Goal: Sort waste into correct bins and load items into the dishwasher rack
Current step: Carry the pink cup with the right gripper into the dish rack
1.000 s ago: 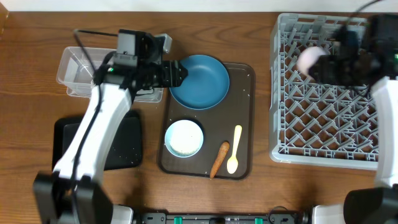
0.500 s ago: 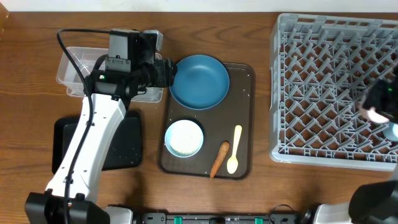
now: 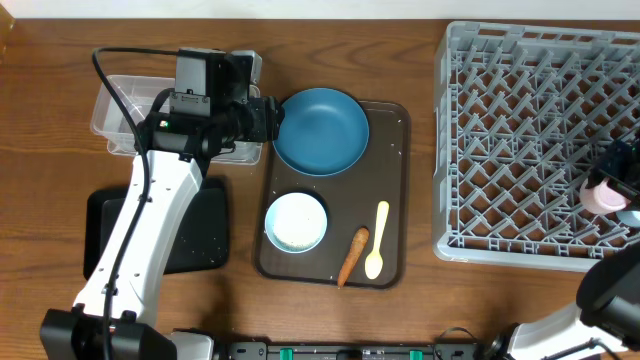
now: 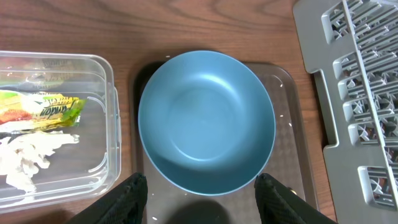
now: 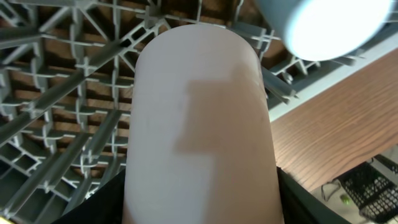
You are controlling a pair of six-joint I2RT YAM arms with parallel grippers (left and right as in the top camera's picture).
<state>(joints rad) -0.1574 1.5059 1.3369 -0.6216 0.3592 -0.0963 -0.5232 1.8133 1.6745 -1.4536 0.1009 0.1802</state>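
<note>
Nearest, the carrot (image 3: 352, 256), spoon (image 3: 377, 240) and white bowl (image 3: 296, 222) lie unsorted on the brown tray (image 3: 395, 165). At the rack's (image 3: 520, 130) near right corner, the right gripper (image 3: 606, 188) pinches the pink cup (image 5: 199, 124) beside the light-blue cup (image 5: 323, 25). Farther left, the wrapper (image 4: 43, 109) and tissue (image 4: 28, 155) lie in the clear tub (image 4: 109, 124), and the left gripper (image 4: 202, 205) hovers, jaws spread and empty, over the blue plate (image 4: 205, 121).

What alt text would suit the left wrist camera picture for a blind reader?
A blue plate sits on a brown tray, with the open left gripper flanking its near rim. A clear tub at left holds a snack wrapper and tissue; a grey rack lies right.
</note>
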